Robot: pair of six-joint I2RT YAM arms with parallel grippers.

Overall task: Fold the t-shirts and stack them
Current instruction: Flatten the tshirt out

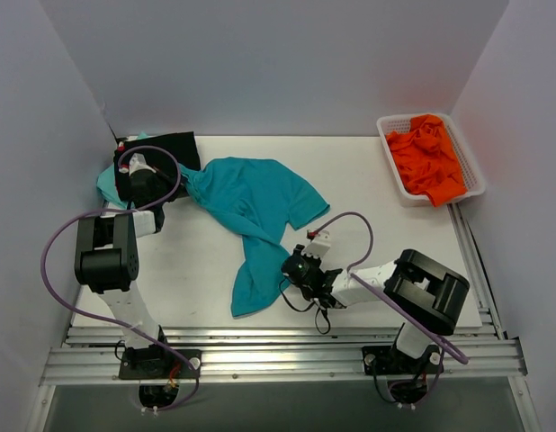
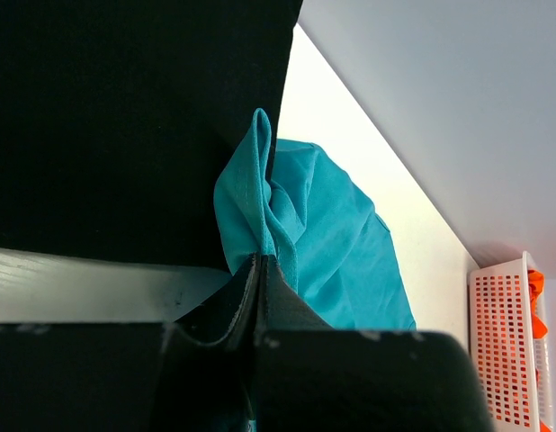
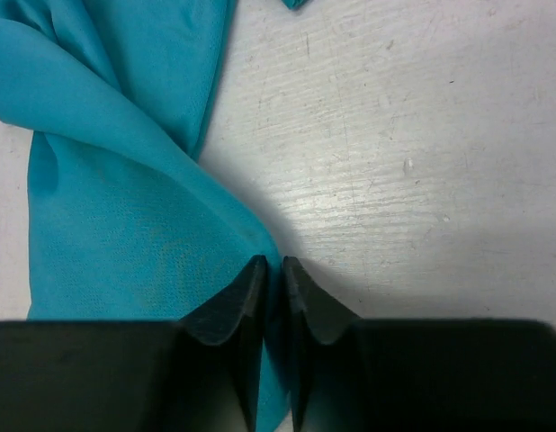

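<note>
Right gripper (image 3: 272,270) sits low on the white table (image 1: 368,180) at the near edge of the teal t-shirt (image 1: 255,202), its jaws drawn almost together with a thin fold of the hem pinched between them; left gripper (image 2: 260,265) is fully closed on a bunched corner of the same shirt at the far left, just beside a folded black t-shirt (image 1: 165,144); the teal shirt lies half spread between the two arms, wide at the top and twisted into a narrow tail toward the front; it looks thin, limp and very light, so it should drape and slide easily over the table but will crumple rather than hold any shape; hems, shoulders and corners seem the best places to grip, pulled taut between both arms; crumpled orange t-shirts (image 1: 426,157) fill a white mesh basket (image 1: 476,175) at the far right, well apart
</note>
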